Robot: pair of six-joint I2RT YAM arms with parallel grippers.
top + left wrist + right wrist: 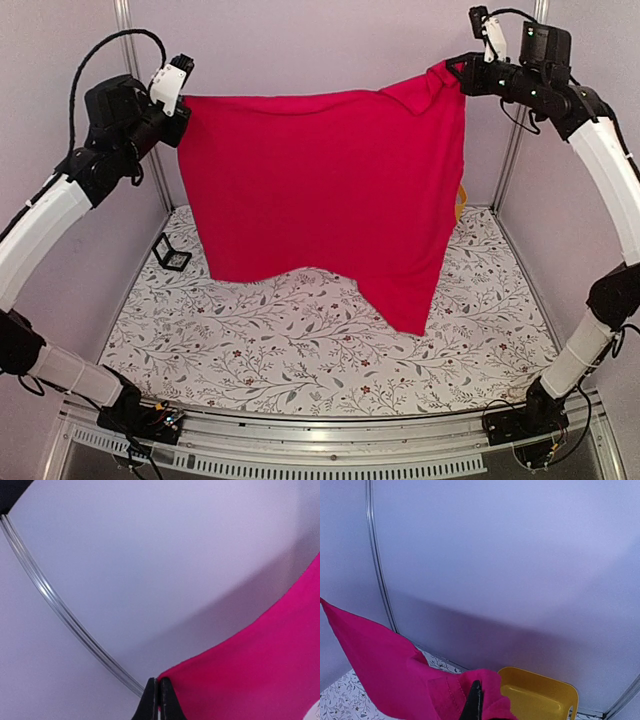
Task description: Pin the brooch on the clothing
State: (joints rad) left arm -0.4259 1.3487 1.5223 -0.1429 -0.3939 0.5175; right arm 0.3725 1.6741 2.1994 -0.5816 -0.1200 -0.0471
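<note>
The red-pink T-shirt (320,190) hangs spread in the air above the table, held by its top corners. My left gripper (178,112) is shut on its upper left corner; the left wrist view shows the closed fingertips (152,700) pinching the fabric edge (250,670). My right gripper (458,72) is shut on the upper right corner, with bunched fabric (420,680) around its fingertips (476,700). A bit of white tablecloth (315,711) shows at the left wrist view's corner. The brooch is not in view.
A small black open box (172,253) lies on the floral tablecloth (300,340) at the back left. A yellow tray (540,695) stands at the back right, mostly behind the shirt in the top view (461,205). Enclosure walls rise behind and beside.
</note>
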